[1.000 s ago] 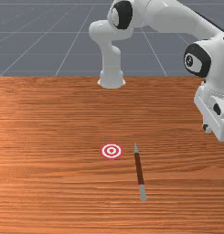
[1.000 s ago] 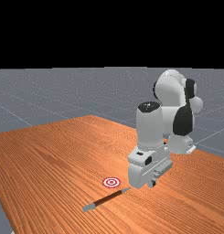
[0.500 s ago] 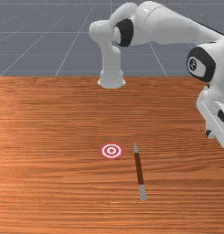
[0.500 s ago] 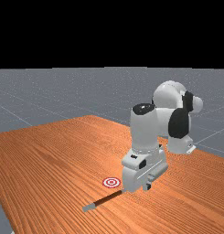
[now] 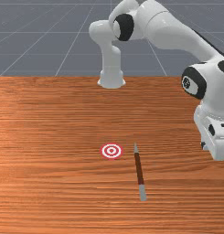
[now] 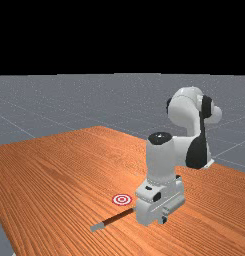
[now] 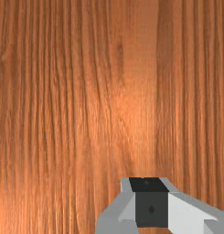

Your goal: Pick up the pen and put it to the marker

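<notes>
Have the fingers pressed together, well apart from the pen, lying on the tabletop toward the front view's left. Need to travel there, open, and close across its long axis, running roughly toward the arm base.

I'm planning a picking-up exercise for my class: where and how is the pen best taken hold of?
I'd take the pen midway along its brown shaft, from straight above, squeezing across its width: it lies flat, long and thin, tapering at one end.
</notes>
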